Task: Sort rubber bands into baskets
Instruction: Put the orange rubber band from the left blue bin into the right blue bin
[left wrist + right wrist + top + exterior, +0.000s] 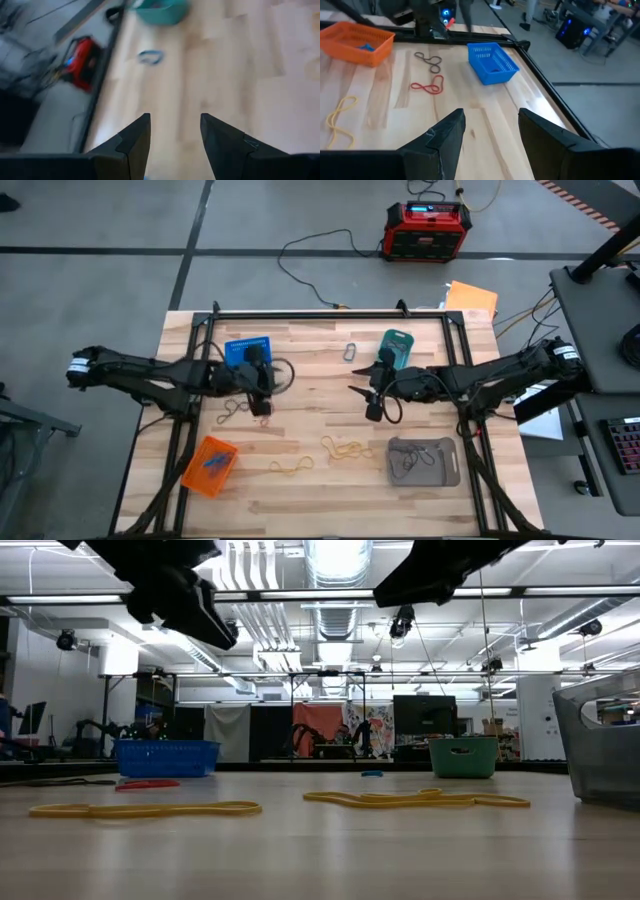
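Left gripper (pixel 262 392): hangs above the table just in front of the blue basket, fingers (pixel 131 145) spread with nothing between them.
Right gripper (pixel 374 395): hangs over the middle of the table, in front of the teal basket, fingers (pixel 440 137) spread and holding nothing.
Table (pixel 300 490): pale wooden planks inside a black frame.
Blue basket (pixel 246 351): at the far left part of the table; the right wrist view (pixel 492 62) shows it rectangular and meshed.
Teal basket (pixel 396 346): at the far side, right of centre; in the low view (pixel 463 756) it stands at the back right.
Orange basket (pixel 209 465): near left corner, turned at an angle, with something blue lying inside (pixel 355 43).
Grey basket (pixel 424 461): near right part, wide and flat, with dark loops inside.
Yellow bands (pixel 345 448): two loose tangles on the bare wood between the orange and grey baskets; the second (pixel 291 467) lies a little nearer the front edge.
Red band (pixel 427 87): lies flat on the wood near the blue basket.
Grey band (pixel 429 60): a twisted loop just left of the red one, both apart from any basket.
Blue band (pixel 150 56): lies on the wood near the teal basket, outside it.
Red-and-black box (pixel 426 230): on the floor beyond the table.
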